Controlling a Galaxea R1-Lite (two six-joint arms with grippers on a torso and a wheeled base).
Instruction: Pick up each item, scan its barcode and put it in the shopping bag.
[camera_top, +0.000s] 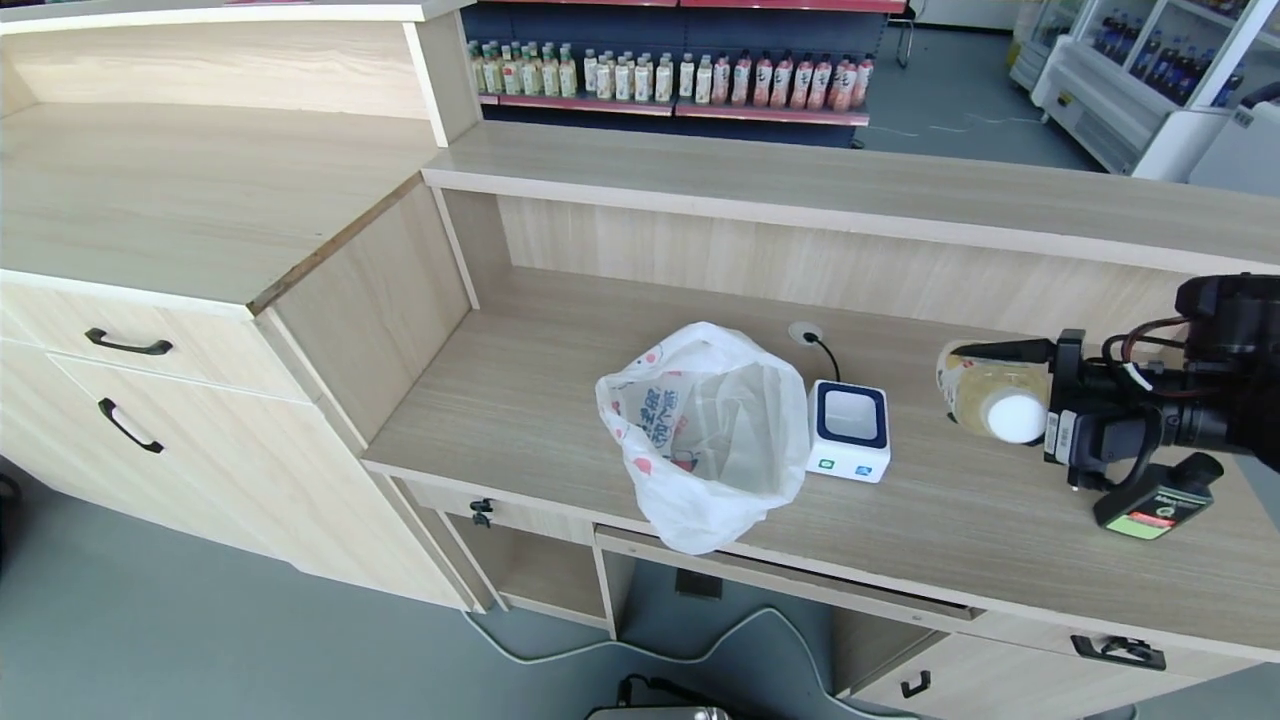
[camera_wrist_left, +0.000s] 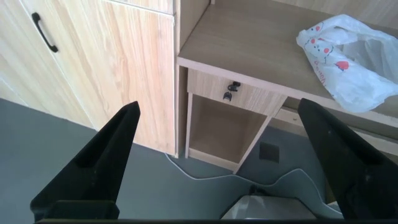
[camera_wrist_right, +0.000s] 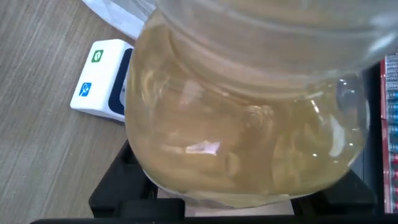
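Holding the bottle (camera_top: 972, 392) on its side, your right gripper (camera_top: 1000, 395) has its fingers pinched on the body. The white cap faces the robot, yellowish liquid shows inside, and the bottle sits over the counter (camera_top: 540, 400), right of the scanner (camera_top: 848, 430) and apart from it. Your left gripper (camera_wrist_left: 219, 104) is low, out past the counter's front edge over the floor, with its fingers (camera_wrist_left: 112, 155) spread wide and nothing between them. Note the bag (camera_top: 700, 430) — white plastic, mouth open — standing on the counter just beside the scanner's left side.
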